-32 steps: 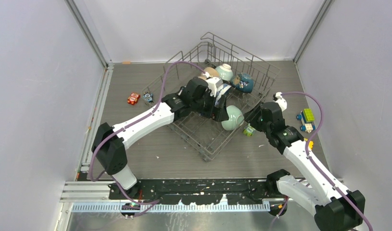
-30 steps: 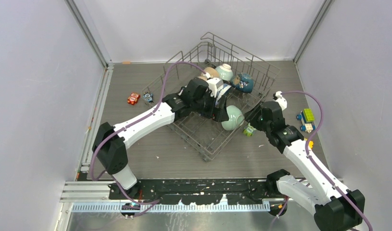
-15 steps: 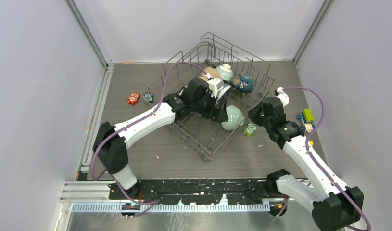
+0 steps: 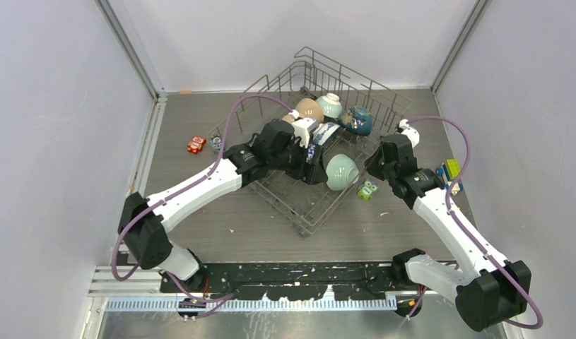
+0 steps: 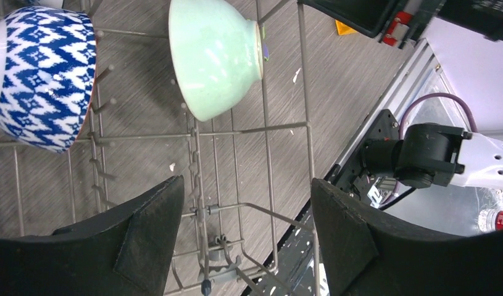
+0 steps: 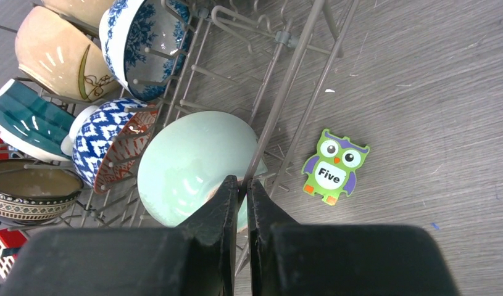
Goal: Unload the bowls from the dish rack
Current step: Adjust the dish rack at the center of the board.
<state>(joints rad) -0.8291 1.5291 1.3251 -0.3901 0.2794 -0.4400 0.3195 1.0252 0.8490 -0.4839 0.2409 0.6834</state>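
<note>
The grey wire dish rack (image 4: 299, 205) sits diagonally at the table's middle. It holds several bowls. A mint green bowl (image 4: 341, 171) lies on its side near the rack's right wall. A blue-white patterned bowl (image 6: 107, 139), a tan bowl (image 6: 51, 55), a blue floral bowl (image 6: 141, 43) and a dark ribbed bowl (image 6: 26, 188) stand among the tines. My left gripper (image 5: 245, 228) hangs open inside the rack, nothing between its fingers, the mint bowl (image 5: 215, 55) ahead of it. My right gripper (image 6: 244, 185) is pinched on the rack's side wire (image 6: 292, 80), right beside the mint bowl (image 6: 187, 166).
A green owl card (image 4: 368, 189) lies on the table just outside the rack's right wall. A red block (image 4: 196, 145) sits left of the rack. Small toys (image 4: 451, 169) lie at the right wall. The enclosure's walls stand close on three sides.
My right gripper has closed and moved only slightly. My left arm has shifted slightly left and stayed open.
</note>
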